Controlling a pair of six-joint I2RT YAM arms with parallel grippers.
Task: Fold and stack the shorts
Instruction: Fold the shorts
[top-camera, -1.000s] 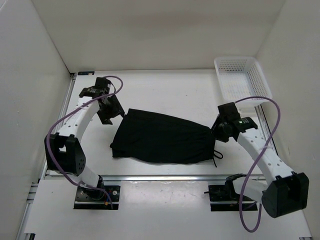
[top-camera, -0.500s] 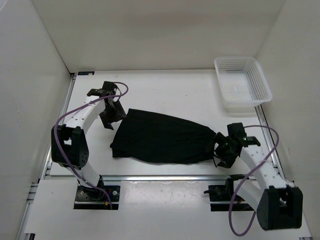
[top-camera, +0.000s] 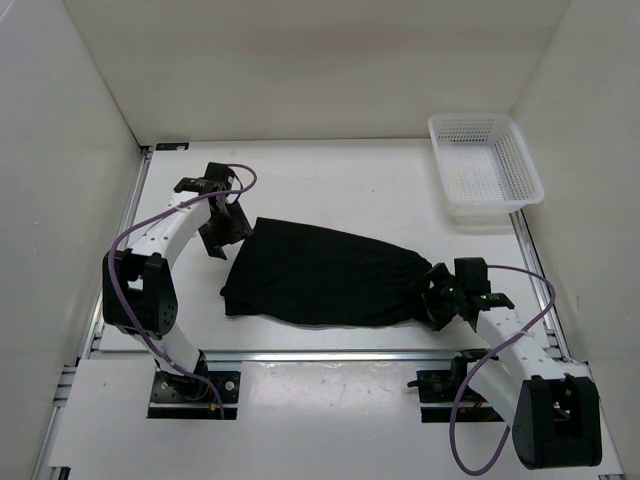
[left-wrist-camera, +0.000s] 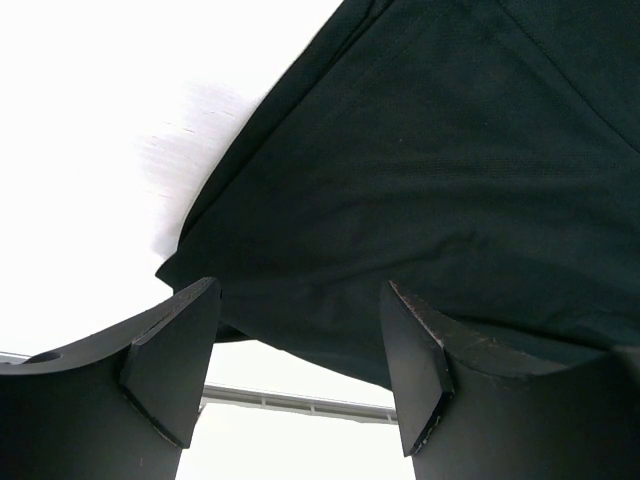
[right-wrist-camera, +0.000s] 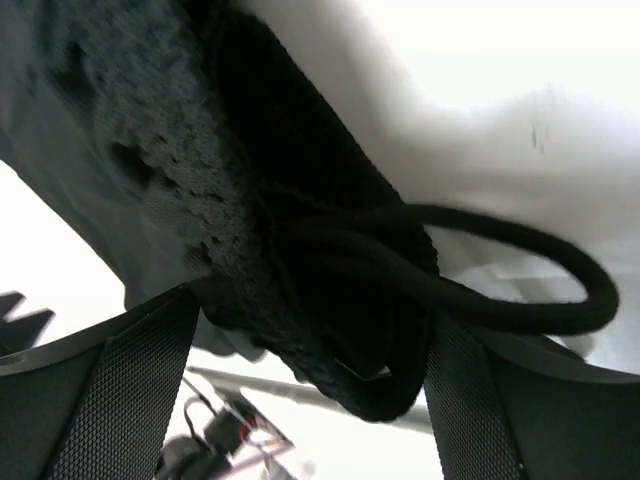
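Your right gripper (right-wrist-camera: 310, 310) has its jaws spread wide, one finger on each side of the bunched waistband (right-wrist-camera: 250, 230) of the shorts (top-camera: 320, 275). The cloth looks loose between them rather than pinched, though the wrist view is too close for you to be sure. The drawstring (right-wrist-camera: 540, 280) loops out past the right-hand finger and curls back in under the waistband.

You can see the shorts lying flat across the middle of the table (top-camera: 350, 180). They are broad at the left end and narrow toward the right, where the waistband gathers at the right gripper.

Your left gripper (left-wrist-camera: 300, 285) is at the far left corner of the shorts with its jaws apart and nothing between them. In its wrist view the dark fabric spreads beyond the fingertips, with bare white table to the left.

Look further out and you have a white mesh basket (top-camera: 495, 207) in the far right corner of the table, well apart from the shorts. Purple cables (top-camera: 125, 250) arc along both arms, and a metal rail (top-camera: 330, 353) runs along the near edge just beyond the arm bases.
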